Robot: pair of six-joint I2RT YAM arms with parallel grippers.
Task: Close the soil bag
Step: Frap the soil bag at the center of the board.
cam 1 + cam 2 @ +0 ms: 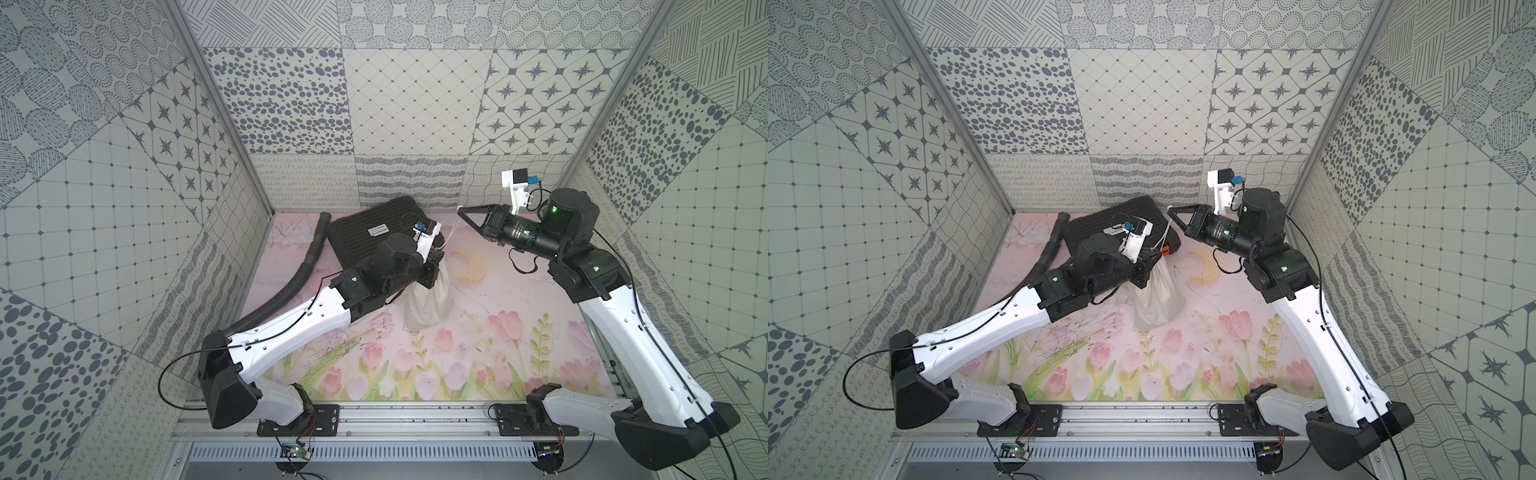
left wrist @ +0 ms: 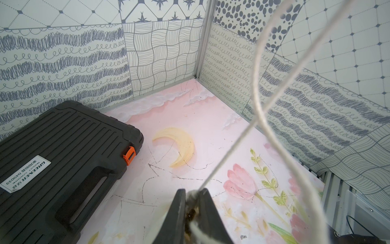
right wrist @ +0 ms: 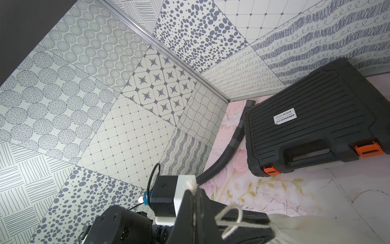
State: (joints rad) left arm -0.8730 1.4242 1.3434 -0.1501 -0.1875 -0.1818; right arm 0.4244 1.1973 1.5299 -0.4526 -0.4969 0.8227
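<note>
Black case [image 1: 365,224] and hose [image 1: 309,249] fill far left, soil bag [image 1: 428,307] centre; front mat [image 1: 415,365] open.

Cream soil bag [image 1: 430,305]; black ribbed case [image 1: 365,226], orange latches [image 3: 368,149]; pink floral mat [image 1: 415,374].

Floral mat [image 1: 374,353]: case [image 1: 374,232], hose [image 1: 291,286], soil bag [image 1: 428,307].

The soil bag [image 1: 428,307] lies just before the case [image 1: 365,226].
</note>
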